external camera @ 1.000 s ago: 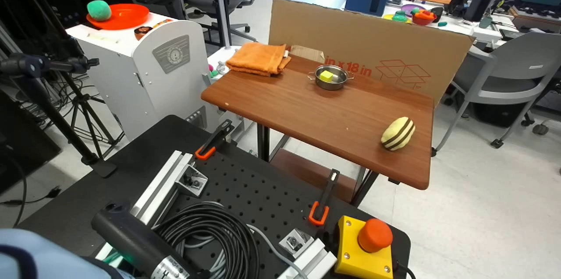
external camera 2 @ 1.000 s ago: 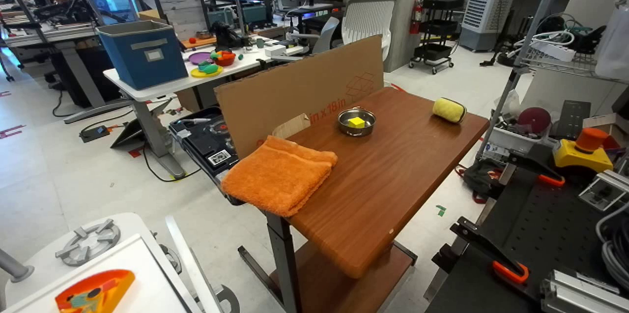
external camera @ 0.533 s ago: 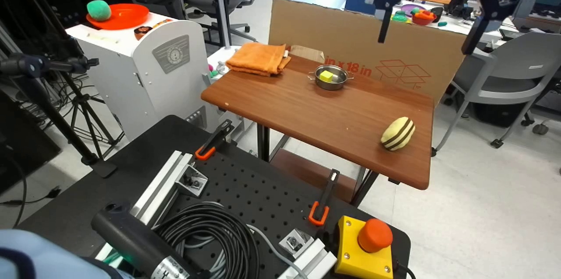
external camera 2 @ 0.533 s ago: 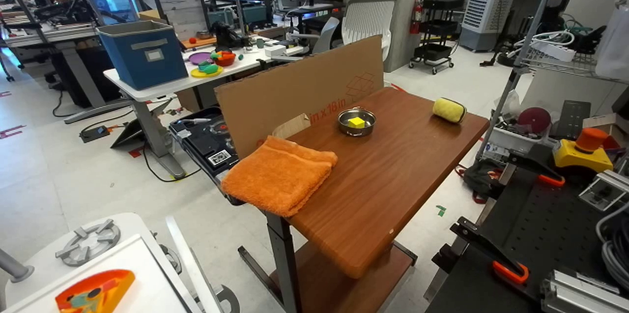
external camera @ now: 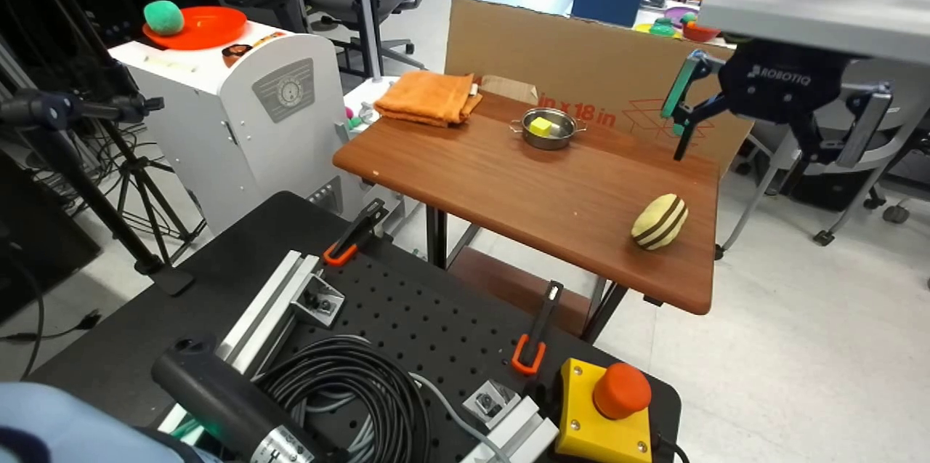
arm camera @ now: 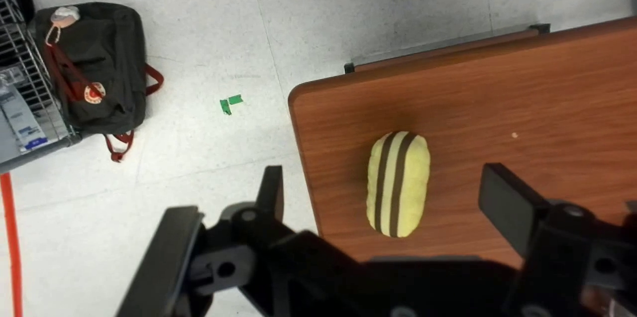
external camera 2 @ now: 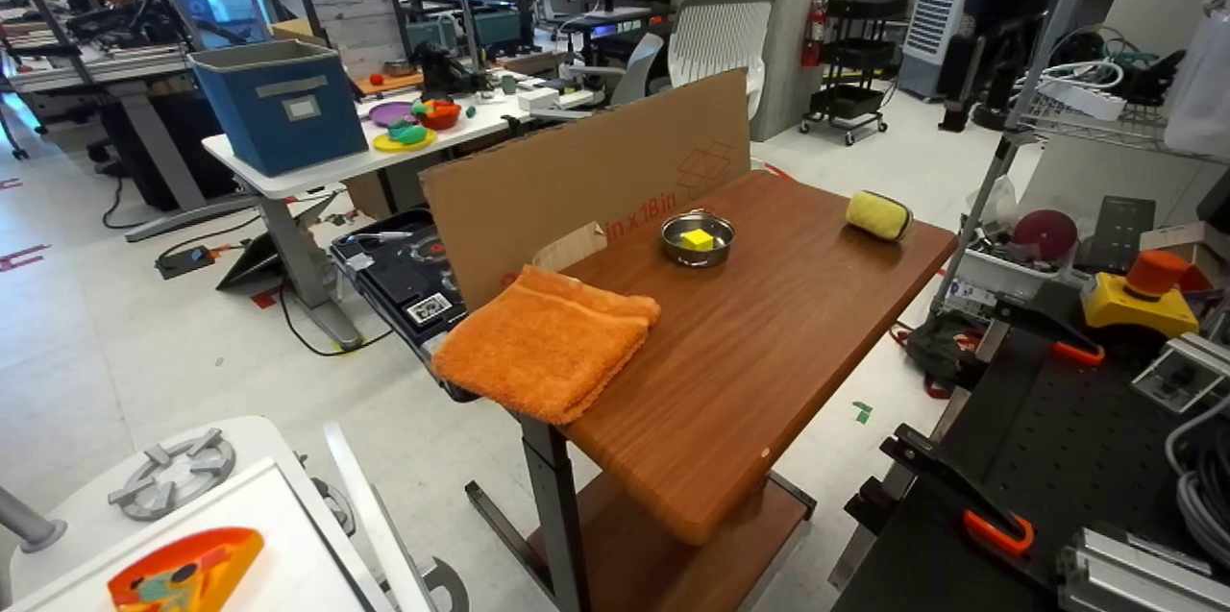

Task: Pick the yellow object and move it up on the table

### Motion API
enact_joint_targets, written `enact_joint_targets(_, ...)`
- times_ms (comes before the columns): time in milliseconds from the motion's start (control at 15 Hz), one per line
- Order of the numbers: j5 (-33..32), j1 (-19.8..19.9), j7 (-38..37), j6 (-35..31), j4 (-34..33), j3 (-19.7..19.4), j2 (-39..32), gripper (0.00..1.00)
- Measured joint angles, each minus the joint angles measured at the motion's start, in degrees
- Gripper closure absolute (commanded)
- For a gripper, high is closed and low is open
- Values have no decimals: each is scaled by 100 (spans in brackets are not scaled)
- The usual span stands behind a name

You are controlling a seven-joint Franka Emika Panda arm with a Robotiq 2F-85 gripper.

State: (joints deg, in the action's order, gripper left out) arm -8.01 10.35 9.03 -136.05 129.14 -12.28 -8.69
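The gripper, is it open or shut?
Open: in the wrist view the gripper has its fingers wide apart, the yellow object on the table.

In an exterior view the desk (external camera: 487,172) carries one striped yellow plush (external camera: 660,222) at four o'clock, one folded orange towel (external camera: 425,96) at ten, and one two-handled metal pot (external camera: 546,142) at twelve holding one yellow cube (external camera: 540,126). The perforated platform (external camera: 436,303) bears two clamps (external camera: 543,321) and one emergency-stop button (external camera: 622,390). At ten in the wrist view: one backpack (arm camera: 109,73).
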Motion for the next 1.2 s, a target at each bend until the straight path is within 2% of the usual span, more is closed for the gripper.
enact_joint_targets(333,516,30,-192,-359,-724,95,-1321,0)
enact_joint_targets(667,930,77,-287,-487,-1272,300,-2031,0)
enact_joint_targets(800,994,104,-304,-488,-1451,363,-2245,26)
enact_joint_targets(1200,1007,123,-381,-481,-1767,441,-2664,73)
